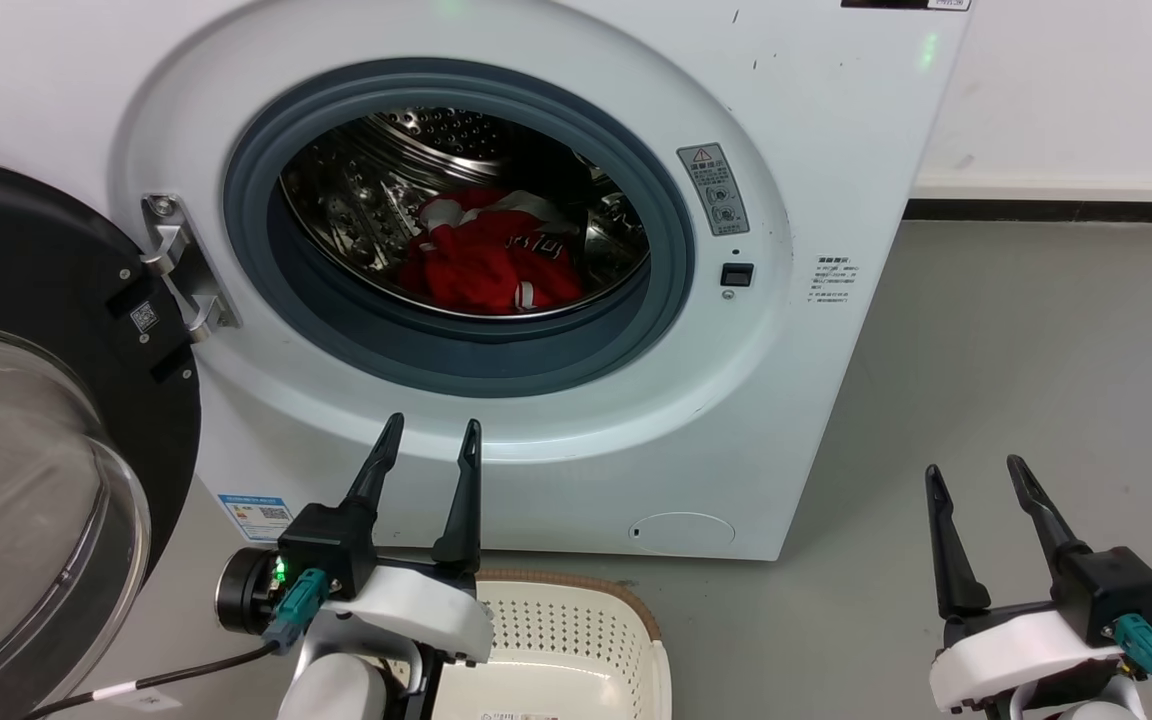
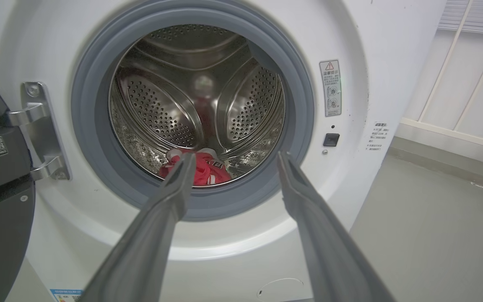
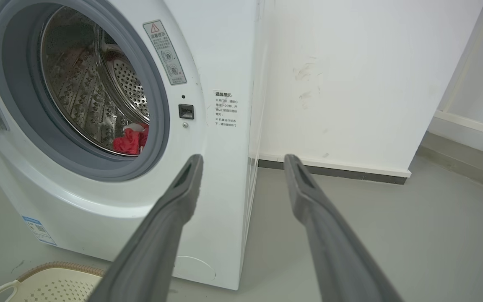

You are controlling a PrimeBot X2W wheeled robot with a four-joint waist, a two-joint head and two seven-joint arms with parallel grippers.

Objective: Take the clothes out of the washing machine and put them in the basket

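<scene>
The washing machine (image 1: 836, 150) stands with its black-framed glass door (image 1: 26, 300) swung wide open at 9 o'clock in the head view, hanging from a metal hinge (image 1: 181, 265) beside the grey rubber rim (image 1: 256, 180) of the porthole. The clothes (image 1: 491, 260), a crumpled red heap with white trim and lettering, lie on the bottom of the perforated steel drum (image 1: 386, 190), toward the front lip and just at 6 o'clock of its centre. The left pincer (image 1: 434, 422) hovers outside the machine at 6 o'clock below the porthole, released, its two dark fingers spread apart and pointing at the opening; in the left wrist view the red heap sits just past the tip of one finger. The basket (image 1: 576, 630) rests on the grey floor (image 1: 1016, 400) in front of the washer, at 6 o'clock in the head view, partly under the left wrist. The right pincer (image 1: 973, 465) is at 4 o'clock, well apart from the machine's front corner, also released with its fingers splayed above the floor. A warning label (image 1: 713, 188) sits at 3 o'clock of the porthole.
</scene>
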